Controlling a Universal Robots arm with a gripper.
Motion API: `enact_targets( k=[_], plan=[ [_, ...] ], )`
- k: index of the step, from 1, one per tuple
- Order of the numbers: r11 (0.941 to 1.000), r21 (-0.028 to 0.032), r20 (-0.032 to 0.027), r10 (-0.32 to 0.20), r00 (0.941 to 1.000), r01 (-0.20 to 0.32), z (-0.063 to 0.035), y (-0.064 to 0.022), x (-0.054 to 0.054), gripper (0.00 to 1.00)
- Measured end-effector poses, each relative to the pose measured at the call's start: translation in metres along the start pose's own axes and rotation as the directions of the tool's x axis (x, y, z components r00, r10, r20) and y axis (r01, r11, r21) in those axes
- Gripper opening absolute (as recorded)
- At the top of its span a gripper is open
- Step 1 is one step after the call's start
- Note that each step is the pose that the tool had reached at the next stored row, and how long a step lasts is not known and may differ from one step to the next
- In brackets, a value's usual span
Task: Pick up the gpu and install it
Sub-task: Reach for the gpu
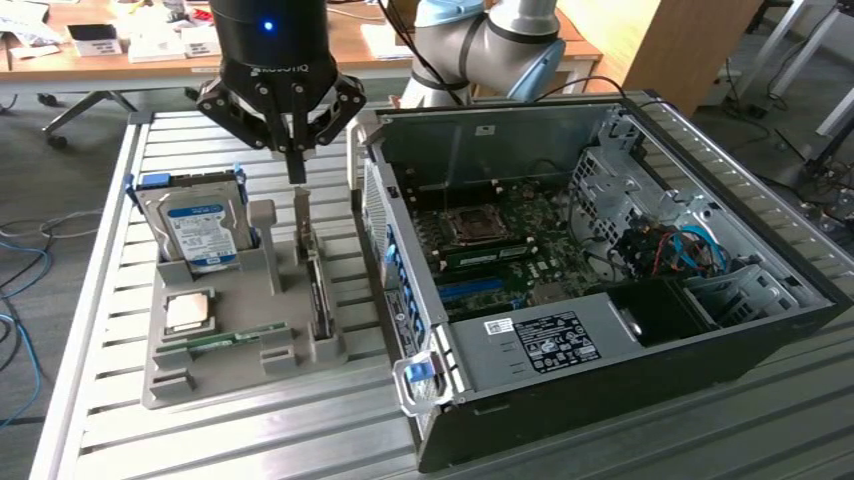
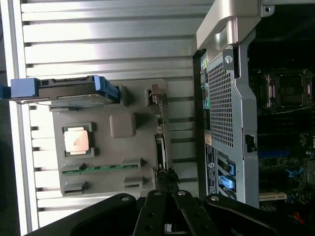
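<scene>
Gripper: your gripper [image 1: 296, 172] hangs with its black fingers pressed together, and you can see nothing clamped between them.
GPU and gripper: the gpu [image 1: 311, 265] stands on its edge in the grey holder [image 1: 174, 375], directly under the fingertips. Its silver bracket end is uppermost and nearest to them. The tips do not touch the bracket but stop above it.
Wrist view: the gpu [image 2: 159, 147] shows edge-on as a thin dark strip in the holder's slot.
GPU's place: it is in the slot along the holder's side that faces the computer case [image 1: 627, 400].
Writing: you can read "ROBOTIQ" in pale letters on the gripper's black body. The print on the hard drive's label and on the white label inside the case is too small to read.
Hard drive [image 1: 200, 230]: silver, with a blue-white label and blue side rails, it leans in the holder's pocket on the side away from the case.
Processor [image 1: 190, 312]: a square metal-topped chip lying flat in a recess of the holder.
Memory stick [image 1: 234, 337]: narrow and green, lying in the holder beside the processor.
Materials: the holder is matte grey and moulded. The table [image 1: 267, 430] is ribbed bright metal. The case is black outside, with perforated grey sheet metal.
</scene>
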State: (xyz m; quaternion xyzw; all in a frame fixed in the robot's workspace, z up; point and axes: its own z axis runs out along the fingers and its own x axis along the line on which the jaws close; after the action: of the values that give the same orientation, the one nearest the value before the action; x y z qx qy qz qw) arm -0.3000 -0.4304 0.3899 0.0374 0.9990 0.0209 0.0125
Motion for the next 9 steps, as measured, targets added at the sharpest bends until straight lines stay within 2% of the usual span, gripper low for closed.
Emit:
enact_targets(
  k=[9],
  plan=[
    [1.0000, 0.0003, 0.0002, 0.000, 1.0000, 0.000, 0.0001, -0.0077, -0.0022, 0.11]
  ],
)
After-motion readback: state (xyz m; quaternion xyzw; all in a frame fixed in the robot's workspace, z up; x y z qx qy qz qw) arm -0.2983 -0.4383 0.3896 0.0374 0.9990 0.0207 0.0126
